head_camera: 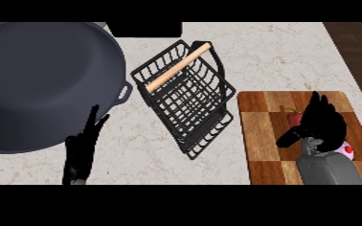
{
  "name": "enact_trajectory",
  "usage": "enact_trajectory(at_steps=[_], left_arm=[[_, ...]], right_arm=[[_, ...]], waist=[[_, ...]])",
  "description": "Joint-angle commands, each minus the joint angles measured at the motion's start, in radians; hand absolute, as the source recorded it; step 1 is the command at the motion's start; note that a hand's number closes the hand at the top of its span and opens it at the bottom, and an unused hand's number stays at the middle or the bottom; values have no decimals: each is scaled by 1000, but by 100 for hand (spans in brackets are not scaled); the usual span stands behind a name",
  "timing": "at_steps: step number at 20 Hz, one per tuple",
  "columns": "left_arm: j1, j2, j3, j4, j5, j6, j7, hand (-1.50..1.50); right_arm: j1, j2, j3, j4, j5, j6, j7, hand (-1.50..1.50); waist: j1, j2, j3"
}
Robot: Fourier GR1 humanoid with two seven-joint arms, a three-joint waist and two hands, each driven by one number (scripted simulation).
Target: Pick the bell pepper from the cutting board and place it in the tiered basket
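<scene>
Bench (283, 52): pale marbled top carrying everything below; its edge lies just beyond the board, so a slipped pepper could roll off.
Pot (50, 86): large dark vessel at far left, its side handle close to the basket. Judged hazard: a wide swing toward the basket could strike it.
Basket (185, 96): black wire, tiered, set askew between pot and board, with a wooden handle across its top. Judged hazard: the handle bars part of the opening, and a pepper let go over it would bounce out onto the bench.
Board (263, 139): striped wood at right, well apart from the pot and just beside the basket's lower tier.
Right robot hand (320, 119): lowered over the board, fingers open and extended beside the pepper; whether they touch it cannot be told. Judged hazard: a hold taken too high would let the fruit squirt sideways.
Left robot hand (83, 146): resting at lower left by the pot, fingers straight and spread, holding nothing.
Pepper (294, 118): red, on the board, mostly hidden under the right robot hand; not yet lifted.
</scene>
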Motion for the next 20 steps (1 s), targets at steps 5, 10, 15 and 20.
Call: enact_trajectory(at_steps=[5,10,15,20], left_arm=[[-8,-6,52,36,-6,-50,-33,0],[22,-14,66,2,-34,-59,-5,0],[20,-84,31,35,-86,-32,-20,0],[-31,-87,49,21,-104,-7,28,0]], right_arm=[[30,30,-60,39,4,10,12,-150],[-28,15,-109,97,5,24,-36,150],[-3,44,-72,166,59,-91,-111,150],[-61,-16,-50,303,107,-101,-213,150]], waist=[[-2,1,-1],[1,1,-1],[0,1,-1],[3,2,0]])
